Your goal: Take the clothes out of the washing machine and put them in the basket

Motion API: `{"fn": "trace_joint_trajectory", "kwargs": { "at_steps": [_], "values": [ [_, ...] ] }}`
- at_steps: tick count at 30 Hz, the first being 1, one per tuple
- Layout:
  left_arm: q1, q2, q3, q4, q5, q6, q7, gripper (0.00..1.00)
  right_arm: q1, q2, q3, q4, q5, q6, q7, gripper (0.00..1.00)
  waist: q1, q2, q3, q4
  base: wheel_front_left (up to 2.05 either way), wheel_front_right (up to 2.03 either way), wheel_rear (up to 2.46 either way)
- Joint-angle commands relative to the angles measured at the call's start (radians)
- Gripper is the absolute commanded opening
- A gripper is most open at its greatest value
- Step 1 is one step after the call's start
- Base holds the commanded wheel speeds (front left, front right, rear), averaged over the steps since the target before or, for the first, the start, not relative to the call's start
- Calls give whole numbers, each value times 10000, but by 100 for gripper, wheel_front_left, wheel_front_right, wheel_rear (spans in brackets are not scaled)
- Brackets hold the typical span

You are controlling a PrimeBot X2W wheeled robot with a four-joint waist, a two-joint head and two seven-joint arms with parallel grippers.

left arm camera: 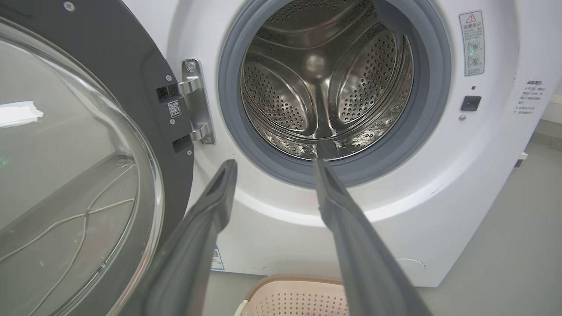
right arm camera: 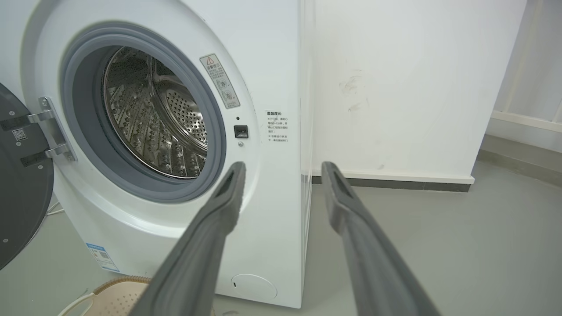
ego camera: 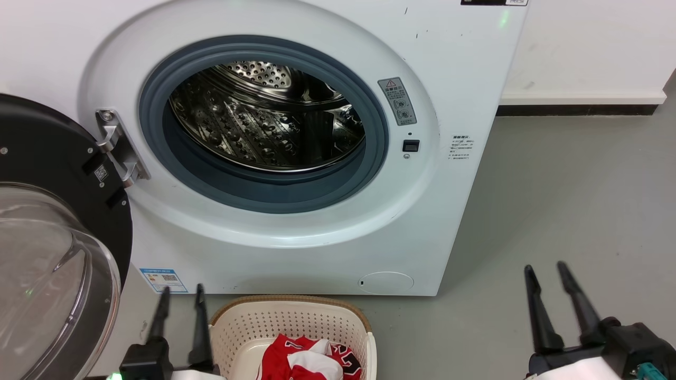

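Observation:
The white washing machine [ego camera: 296, 248] stands with its black-rimmed glass door [ego camera: 47, 264] swung open to the left; its steel drum [ego camera: 264, 116] holds no garment that I can see. The cream basket [ego camera: 290, 322] sits on the floor in front of the machine, with red and white clothes [ego camera: 309, 361] lying in it. My left gripper [ego camera: 182, 294] is open just left of the basket, nothing between its fingers. My right gripper [ego camera: 546, 272] is open over the floor to the right. Through the left wrist view, the left gripper [left arm camera: 274, 164] points at the drum [left arm camera: 325, 79], basket rim [left arm camera: 290, 281] below.
A white wall with a dark skirting strip [ego camera: 575, 110] runs behind the machine's right side. Grey floor [ego camera: 554, 200] spreads to the right. The open door [left arm camera: 79, 175] takes up the space on the left. In the right wrist view, the machine's side corner [right arm camera: 305, 175] stands between the fingers.

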Motion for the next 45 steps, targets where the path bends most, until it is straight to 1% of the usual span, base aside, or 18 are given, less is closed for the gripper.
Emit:
{"fn": "trace_joint_trajectory", "kwargs": {
  "at_steps": [1,4,13,22,34,45],
  "values": [
    [1,0,0,10,0,0,0,0,1,0,0,10,0,0,0,0,0,-1,0,0,0,0,0],
    [9,-6,17,283,-152,-19,90,0,25,1,27,210,145,0,24,0,0,-1,1,-1,0,0,0],
    [-300,-6,168,512,-2070,-257,560,0,-254,-130,29,467,2178,-1,361,0,0,-1,5,5,0,0,0],
    [-551,-7,278,682,-3790,-467,953,0,-527,-221,12,729,3965,-1,681,0,0,-1,10,11,0,0,0],
    [-859,-7,421,905,-5816,-719,1434,0,-822,-302,-48,1019,6041,-2,1081,0,0,-1,16,18,0,0,0],
    [-1110,-8,543,1090,-7453,-923,1824,0,-1065,-345,-121,1253,7691,-3,1432,0,0,-1,21,26,0,0,0]
  ]
}}
